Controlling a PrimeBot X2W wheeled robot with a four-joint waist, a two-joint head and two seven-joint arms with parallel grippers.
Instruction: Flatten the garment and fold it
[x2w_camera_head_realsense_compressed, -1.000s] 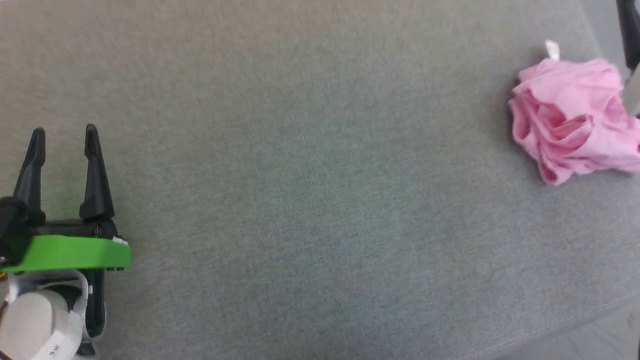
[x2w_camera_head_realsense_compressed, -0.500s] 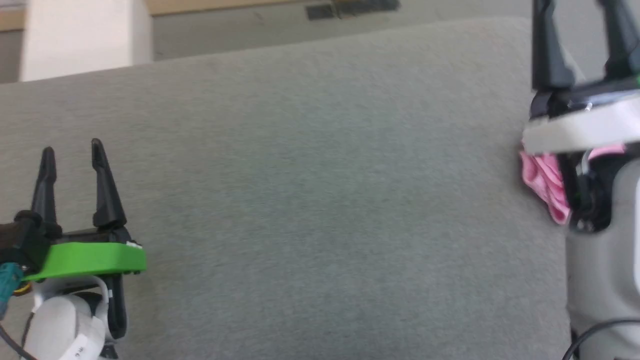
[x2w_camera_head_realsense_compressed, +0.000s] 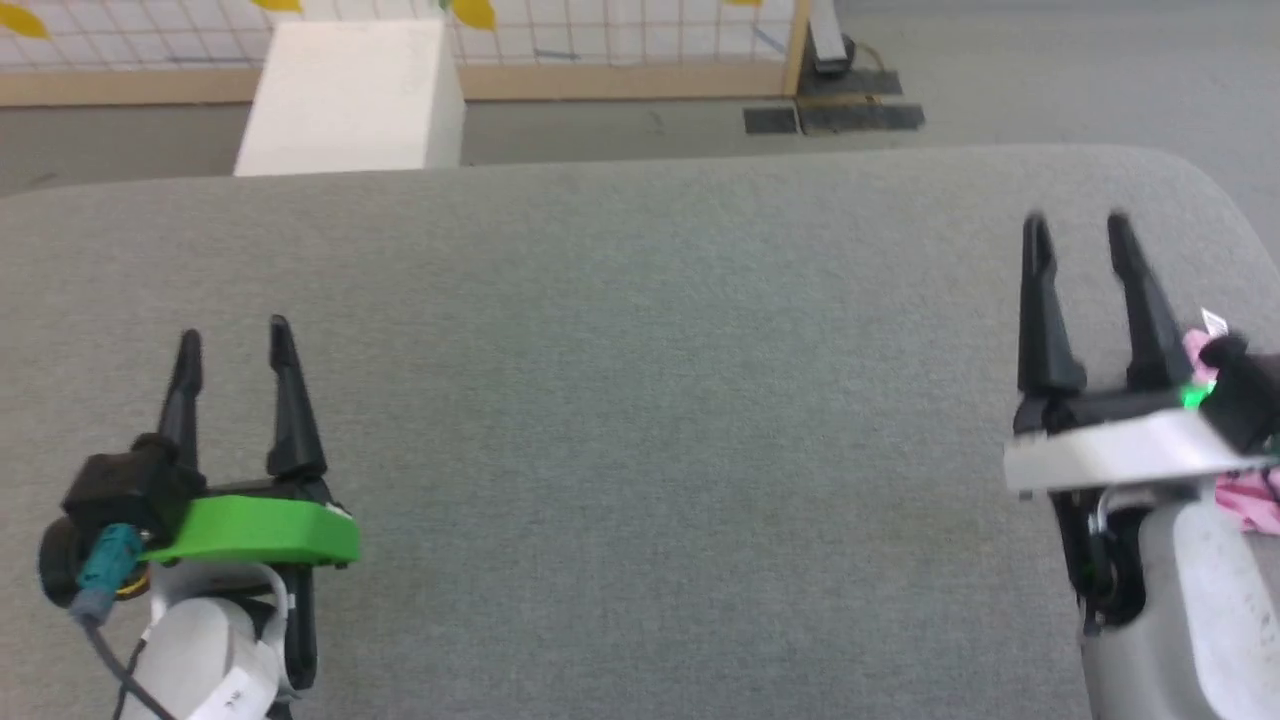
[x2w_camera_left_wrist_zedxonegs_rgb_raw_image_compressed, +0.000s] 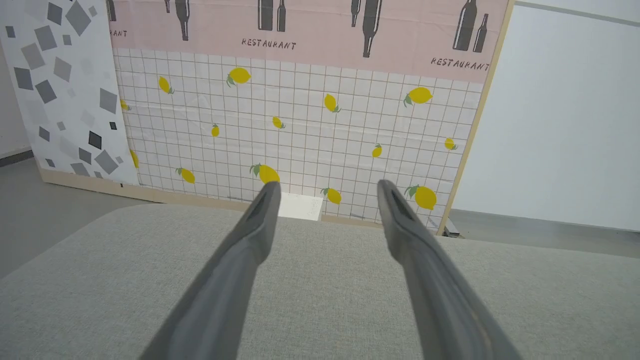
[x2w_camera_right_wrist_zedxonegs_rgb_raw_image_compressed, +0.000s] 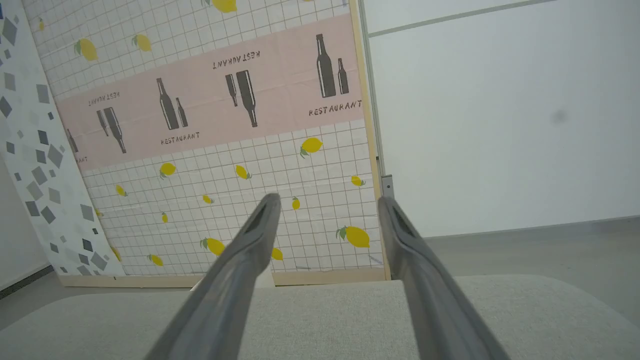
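Garment (x2w_camera_head_realsense_compressed: 1255, 505): pink, crumpled, on grey worktop (x2w_camera_head_realsense_compressed: 640, 400). Right tool (x2w_camera_head_realsense_compressed: 1077, 225): released, empty, partly hiding garment. Left tool (x2w_camera_head_realsense_compressed: 235, 333): released, empty, well apart from garment.

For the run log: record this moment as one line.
left gripper: open, empty | right gripper: open, empty | garment: on grey cushion, partly hidden behind right gripper, ungrasped | fold: not started

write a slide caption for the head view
Open left gripper and right gripper over grey cushion; the right one mostly hides the garment
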